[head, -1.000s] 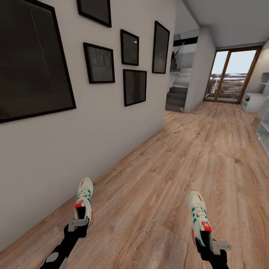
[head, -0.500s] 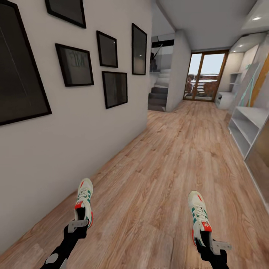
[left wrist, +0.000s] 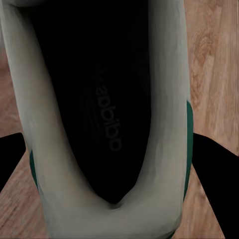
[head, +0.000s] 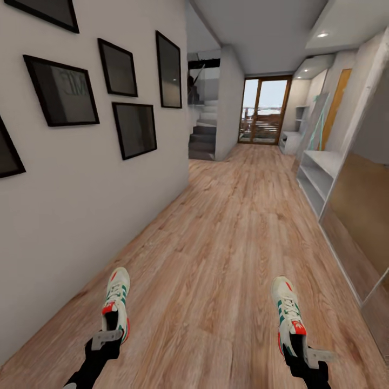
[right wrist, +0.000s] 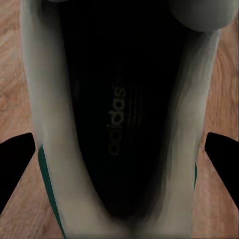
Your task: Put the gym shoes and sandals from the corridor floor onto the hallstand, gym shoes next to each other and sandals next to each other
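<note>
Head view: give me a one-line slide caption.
Each end effector (left, right) carries a white-cream lace-up gym shoe (left, right) down a wood-plank corridor toward pale shelving.

Both sneakers, the left one (head: 115, 303) and the right one (head: 287, 314), are cream-white with green side stripes and red-orange tongues and heels; their insides are black with faint lettering. The floor (head: 227, 237) is light brown wood plank with visible grain, the wall (head: 65, 178) is pale grey, and the picture frames (head: 135, 129) are black around dark panes.
</note>
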Tool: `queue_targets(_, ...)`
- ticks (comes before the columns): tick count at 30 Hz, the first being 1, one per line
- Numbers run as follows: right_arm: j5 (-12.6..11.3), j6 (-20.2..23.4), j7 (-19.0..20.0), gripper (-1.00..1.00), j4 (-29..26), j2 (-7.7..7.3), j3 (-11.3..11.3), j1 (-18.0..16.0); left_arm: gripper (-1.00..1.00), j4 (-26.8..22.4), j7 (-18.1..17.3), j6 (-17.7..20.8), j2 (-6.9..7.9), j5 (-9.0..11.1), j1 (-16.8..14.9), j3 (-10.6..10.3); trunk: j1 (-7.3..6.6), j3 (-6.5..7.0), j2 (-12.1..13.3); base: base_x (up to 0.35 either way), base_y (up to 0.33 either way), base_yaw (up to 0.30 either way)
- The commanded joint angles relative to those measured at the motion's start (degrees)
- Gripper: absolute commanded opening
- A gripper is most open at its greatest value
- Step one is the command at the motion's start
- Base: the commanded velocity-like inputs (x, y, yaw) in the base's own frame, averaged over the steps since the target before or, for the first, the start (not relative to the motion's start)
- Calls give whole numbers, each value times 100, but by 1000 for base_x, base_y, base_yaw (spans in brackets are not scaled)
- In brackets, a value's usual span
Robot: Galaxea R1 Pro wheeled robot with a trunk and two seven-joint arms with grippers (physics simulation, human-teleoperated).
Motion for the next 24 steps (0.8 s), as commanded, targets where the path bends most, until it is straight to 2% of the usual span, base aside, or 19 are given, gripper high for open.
queue_targets(1,-44,-16,45,-100,5,1,-18,-6,-100,-1,-49,-8,-1,18,5,34,2,-5,-2,300,0,-300)
queue_targets(10,-41,-16,48,-100,8,3,-13,-6,-100,64,-35,-239,-18,17,18,27,2,-5,-2,331,0,-300)
queue_targets(24,-36,-16,49,-100,8,79,-11,-7,-100,73,-35,-281,-23,15,19,26,2,-10,-2,338,0,-295)
